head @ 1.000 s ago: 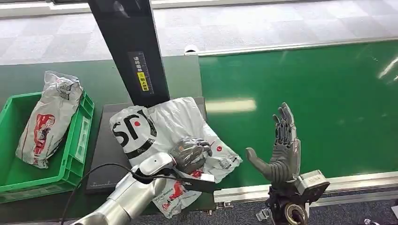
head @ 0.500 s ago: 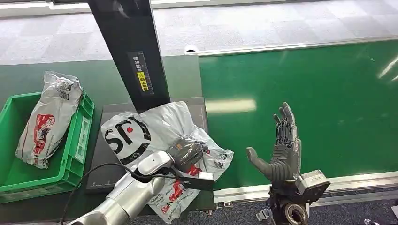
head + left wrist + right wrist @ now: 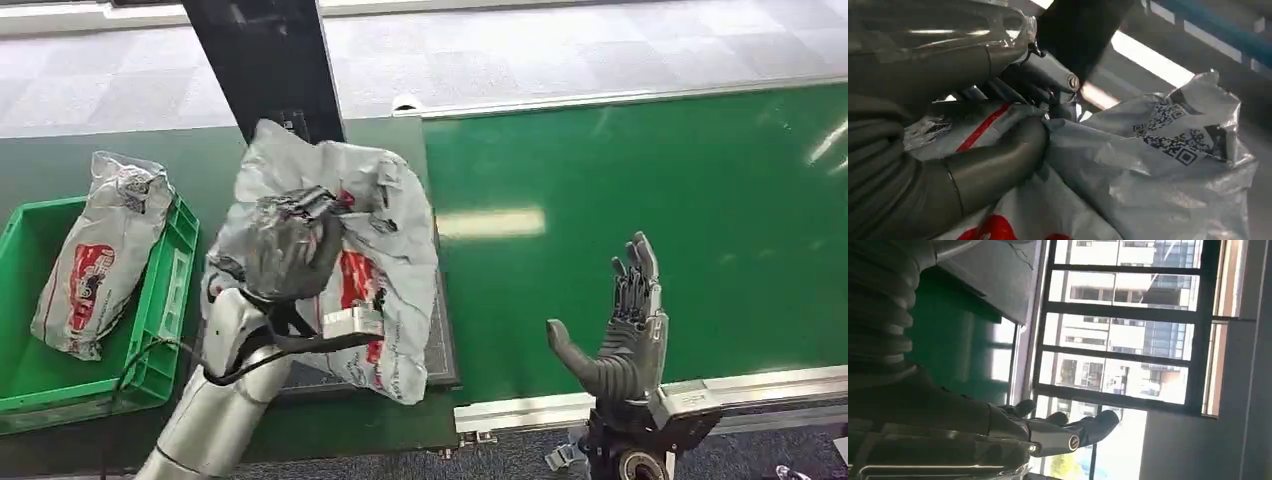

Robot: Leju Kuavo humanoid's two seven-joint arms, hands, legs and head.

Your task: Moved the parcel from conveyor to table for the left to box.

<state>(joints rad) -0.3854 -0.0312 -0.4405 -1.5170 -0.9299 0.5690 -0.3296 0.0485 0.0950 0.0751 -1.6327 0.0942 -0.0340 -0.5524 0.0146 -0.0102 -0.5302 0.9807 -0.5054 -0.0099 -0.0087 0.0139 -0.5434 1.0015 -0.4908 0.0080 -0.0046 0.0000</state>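
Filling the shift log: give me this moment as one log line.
left hand: grips grey parcel, lifted above black platform | right hand: open, over green conveyor | green crate: holds another parcel

My left hand [image 3: 285,245] now lifts the parcel [image 3: 375,270] off the dark pad [image 3: 440,360], up toward the green bin [image 3: 160,330].

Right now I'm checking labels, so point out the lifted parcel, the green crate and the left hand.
lifted parcel [image 3: 395,215], head view, on its crinkled grey upper side.
green crate [image 3: 158,325], head view, on its right wall.
left hand [image 3: 285,240], head view, on the back of the hand gripping the parcel.
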